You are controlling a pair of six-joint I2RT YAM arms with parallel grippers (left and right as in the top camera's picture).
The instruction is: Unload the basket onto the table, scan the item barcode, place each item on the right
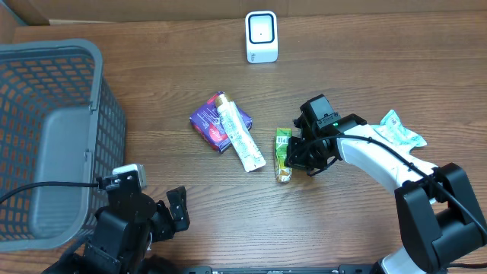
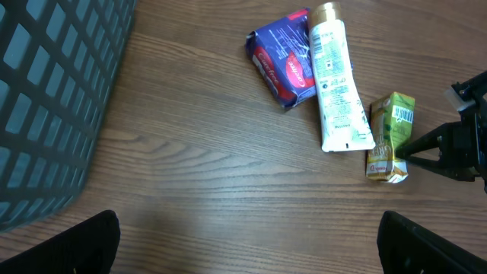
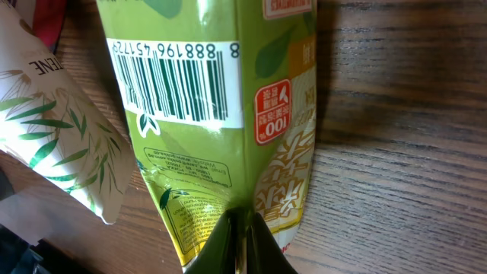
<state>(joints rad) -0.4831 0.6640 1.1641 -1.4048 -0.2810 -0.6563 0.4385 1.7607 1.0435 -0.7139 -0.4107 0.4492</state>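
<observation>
Left gripper (image 1: 169, 213): nearest the base, fingers spread wide over bare table (image 1: 152, 91), holding nothing.
Right gripper (image 3: 243, 240): fingers pressed together, and they appear to rest against the green packet (image 3: 213, 99) without pinching it.
Green packet: lies flat on the table at mid-depth, just beside the white tube (image 1: 240, 137), well short of the scanner (image 1: 261, 36).
Barcode (image 3: 175, 80): on the packet's upward face, clear and unobstructed in the right wrist view.
Neighbours: the tube lies partly on a purple pack (image 1: 209, 122); a crumpled teal wrapper (image 1: 399, 129) sits off to the right and a grey basket (image 1: 53, 49) to the left.
Scanner: upright at the far edge, nothing in front of it.
Done: the packet is reached but not yet gripped.
Left: gripping it, lifting it, carrying it across, and turning the barcode toward the scanner's face.
</observation>
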